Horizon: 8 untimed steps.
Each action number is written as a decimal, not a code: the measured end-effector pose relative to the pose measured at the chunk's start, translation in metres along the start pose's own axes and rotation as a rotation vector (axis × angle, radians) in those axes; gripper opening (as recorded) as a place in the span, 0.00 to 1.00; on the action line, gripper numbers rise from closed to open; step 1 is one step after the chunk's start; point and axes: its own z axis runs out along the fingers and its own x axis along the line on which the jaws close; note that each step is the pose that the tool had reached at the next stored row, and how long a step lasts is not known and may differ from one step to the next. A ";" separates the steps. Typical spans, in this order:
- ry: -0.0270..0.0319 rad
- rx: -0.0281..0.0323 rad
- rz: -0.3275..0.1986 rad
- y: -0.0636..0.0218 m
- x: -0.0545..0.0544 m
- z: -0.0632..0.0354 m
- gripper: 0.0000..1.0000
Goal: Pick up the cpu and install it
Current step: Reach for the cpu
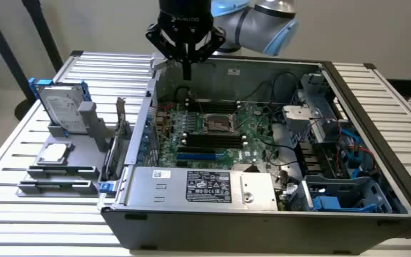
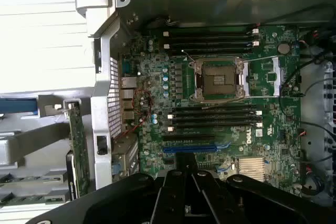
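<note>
From my station I see the gripper [image 1: 186, 70] hanging above the motherboard inside the open computer case [image 1: 377, 160]. Its claw is pinched fully together and carries nothing. In the wrist view the dark fingertips of the gripper [image 2: 187, 170] sit closed over the motherboard [image 2: 273, 145] that lies on the floor of the case. The cpu [image 1: 54, 152] is outside the case, beyond its wall on the exterior view's left. It lies flat with its silver top up on a grey tray block [image 1: 57, 172], well apart from the gripper. Also outside the case on that side, farther back than the cpu, the hard drive [image 1: 61, 110] stands upright in its blue bracket. Inside the case, the cpu socket [image 1: 216, 123] sits near the middle of the motherboard, and I can see its contact field exposed inside a metal frame in the wrist view [image 2: 219, 78]. The power supply [image 1: 198, 187] fills the case's near edge.
</note>
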 end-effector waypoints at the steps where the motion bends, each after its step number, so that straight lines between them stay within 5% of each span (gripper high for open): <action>1: 0.0000 0.0000 0.000 0.0000 0.000 0.0000 0.11; 8: 0.0000 0.0000 0.000 0.0000 0.000 0.0000 0.11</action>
